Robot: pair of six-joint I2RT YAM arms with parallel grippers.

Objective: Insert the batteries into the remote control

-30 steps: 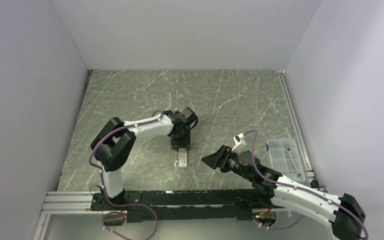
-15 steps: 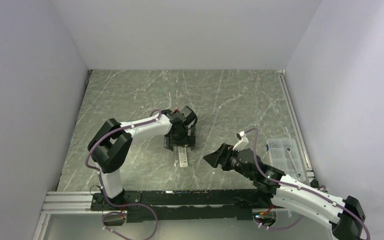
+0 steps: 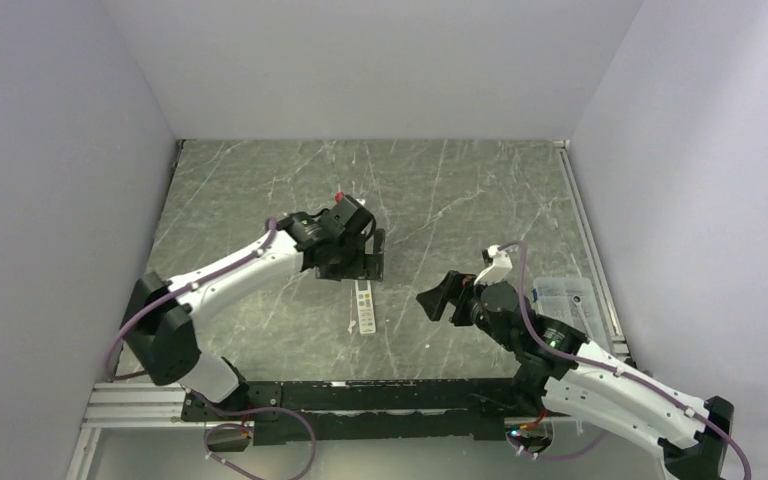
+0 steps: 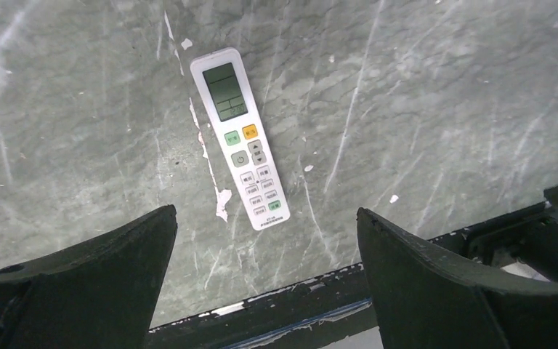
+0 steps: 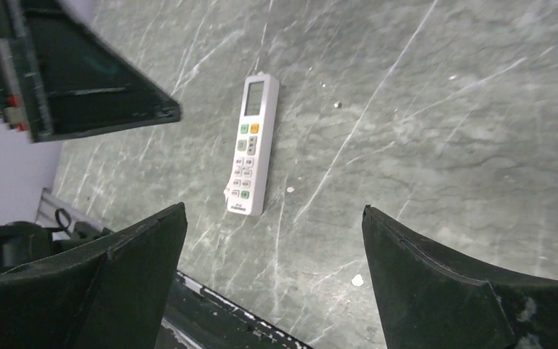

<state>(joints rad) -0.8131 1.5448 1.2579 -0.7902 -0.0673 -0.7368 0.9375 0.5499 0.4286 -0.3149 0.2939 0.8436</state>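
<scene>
Near the middle of the table (image 3: 260,190) the remote control (image 3: 365,307) lies flat, button side up, so its underside is turned to the surface and out of sight. From above its buttons are too small to read. The wrist views show a pale green screen at one end, and a green and an orange key above rows of white ones.

At the far end of the remote is the left gripper (image 3: 350,268), jaws wide apart and holding nothing. Its two black fingers (image 4: 102,276) frame the remote in its own camera without touching it. The right gripper (image 3: 438,298) is to the remote's right, well apart from it, jaws also spread and empty.

A clear plastic box (image 3: 565,305) sits near the right edge of the table, partly covered by the right arm. Its contents cannot be made out.

Grey-green stone-patterned sheet with pale veins and small white chips covers the table. An aluminium rail (image 3: 140,400) runs along the near edge, and purple cables loop along both white arms.
</scene>
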